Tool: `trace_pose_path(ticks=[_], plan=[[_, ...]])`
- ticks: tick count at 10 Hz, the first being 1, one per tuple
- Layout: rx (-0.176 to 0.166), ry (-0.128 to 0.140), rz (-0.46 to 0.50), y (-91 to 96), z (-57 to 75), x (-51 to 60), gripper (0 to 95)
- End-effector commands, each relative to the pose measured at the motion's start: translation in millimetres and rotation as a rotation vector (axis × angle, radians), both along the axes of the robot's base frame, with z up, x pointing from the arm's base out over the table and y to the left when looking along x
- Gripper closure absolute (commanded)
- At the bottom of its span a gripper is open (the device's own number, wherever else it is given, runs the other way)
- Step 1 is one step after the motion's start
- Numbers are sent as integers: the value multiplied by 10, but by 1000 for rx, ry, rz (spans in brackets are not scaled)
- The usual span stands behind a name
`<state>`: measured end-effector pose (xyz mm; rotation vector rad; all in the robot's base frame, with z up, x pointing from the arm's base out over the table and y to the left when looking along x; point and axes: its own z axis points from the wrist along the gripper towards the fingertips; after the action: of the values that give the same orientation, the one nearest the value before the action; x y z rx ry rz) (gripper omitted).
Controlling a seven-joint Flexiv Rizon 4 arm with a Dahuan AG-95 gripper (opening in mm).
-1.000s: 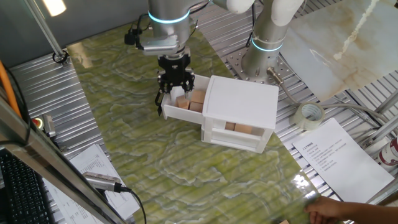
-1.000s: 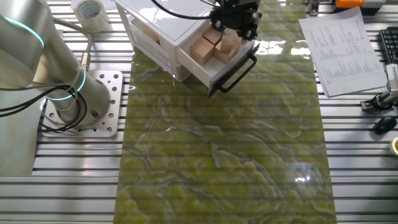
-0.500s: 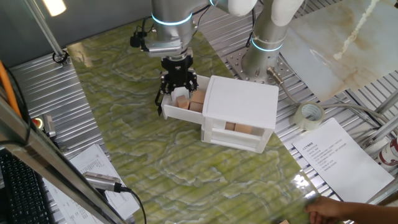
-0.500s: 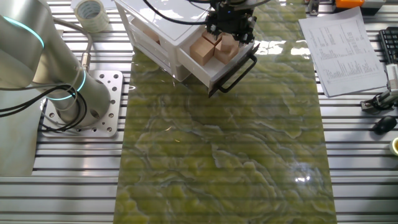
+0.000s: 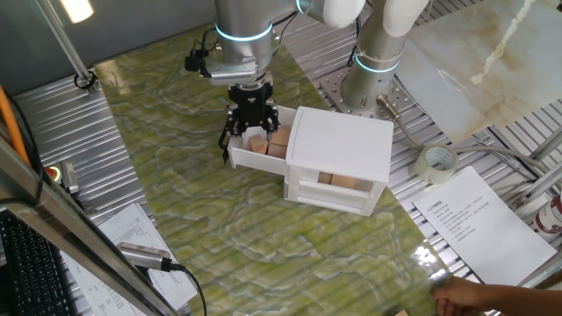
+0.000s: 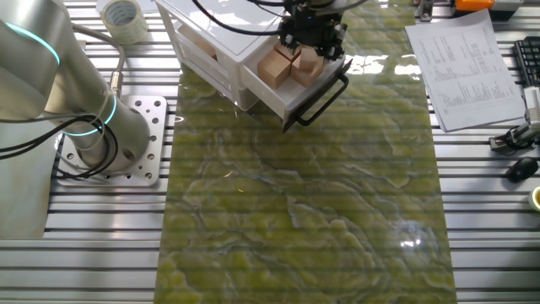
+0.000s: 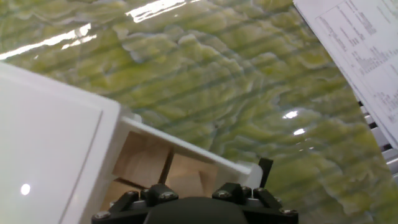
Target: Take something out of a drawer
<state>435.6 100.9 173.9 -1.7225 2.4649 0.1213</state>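
Gripper: gripper points straight down into the open drawer, fingers lowered among the cubes; from either fixed view I cannot tell whether the black fingers are closed on a cube or merely beside one — the hand view shows only the base of the hand, not the fingertips.
Drawer: drawer is pulled out of the upper level of the white cabinet, toward 9 o'clock in one fixed view; in the other fixed view its black bar handle sits at the outer end, toward 5 o'clock from the cabinet.
Wooden cubes: several light-brown wooden cubes lie packed together inside the drawer, touching one another; the gripper stands over those nearest the handle end. In the hand view, 2 cube tops show side by side just below the drawer's white rim.
Lower level: more wooden blocks are visible through the cabinet's lower opening.
Table: cabinet rests on a green marbled mat.
Surroundings: tape roll at 3 o'clock of the cabinet — printed sheet beyond it.
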Motion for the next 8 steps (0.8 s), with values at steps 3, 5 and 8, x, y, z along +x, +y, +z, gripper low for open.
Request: trace_pose_path(ticks=[3,5,8], plan=[[8,-3,-12,-6,-21,-22,570],[8,-7,-24,-7,-24,-24,760],[19,-4,-45,-11,-31,-31,950]])
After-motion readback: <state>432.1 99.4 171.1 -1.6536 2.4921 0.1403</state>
